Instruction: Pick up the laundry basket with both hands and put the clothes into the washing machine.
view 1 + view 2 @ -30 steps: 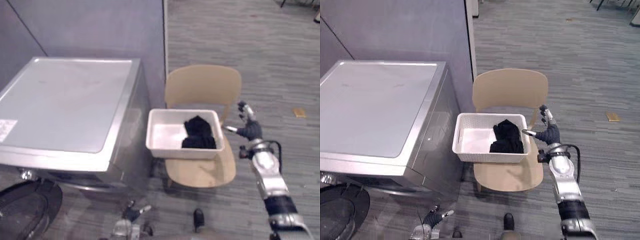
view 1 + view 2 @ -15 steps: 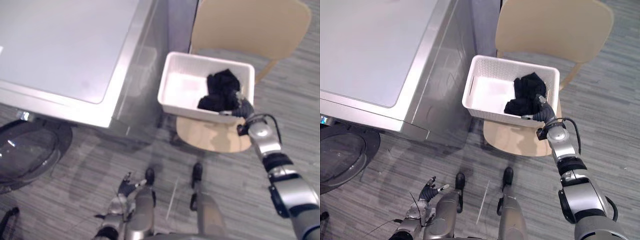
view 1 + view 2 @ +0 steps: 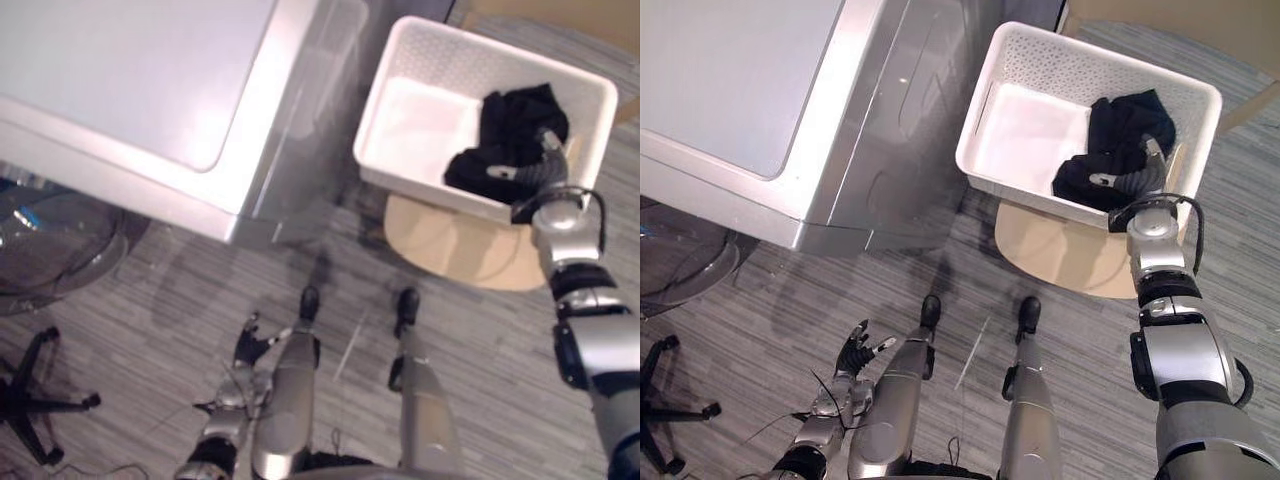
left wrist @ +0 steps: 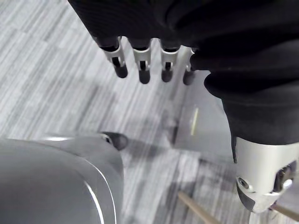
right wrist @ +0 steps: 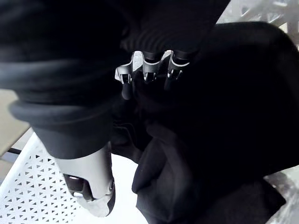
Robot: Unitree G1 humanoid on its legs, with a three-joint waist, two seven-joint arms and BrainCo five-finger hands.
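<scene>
A white laundry basket [image 3: 425, 110] stands on a tan chair [image 3: 460, 250] next to the washing machine [image 3: 130, 90]. Black clothes [image 3: 512, 132] lie heaped in its right half. My right hand [image 3: 543, 165] reaches over the basket's near right corner and rests on the clothes. In the right wrist view its fingers [image 5: 149, 67] lie straight against the black cloth [image 5: 224, 116], the thumb held apart. My left hand [image 3: 247, 347] hangs low over the floor, far from the basket, with its fingers [image 4: 141, 65] straight and holding nothing.
The washing machine's round glass door [image 3: 50, 240] stands open at the left, low by the floor. A black star-shaped chair base [image 3: 30, 395] sits on the grey carpet at the lower left. The basket's left side is close to the machine's side wall.
The camera has tilted down and moved closer. My right hand went from beside the basket's right wall to over its near corner, onto the black clothes. The left hand stayed low.
</scene>
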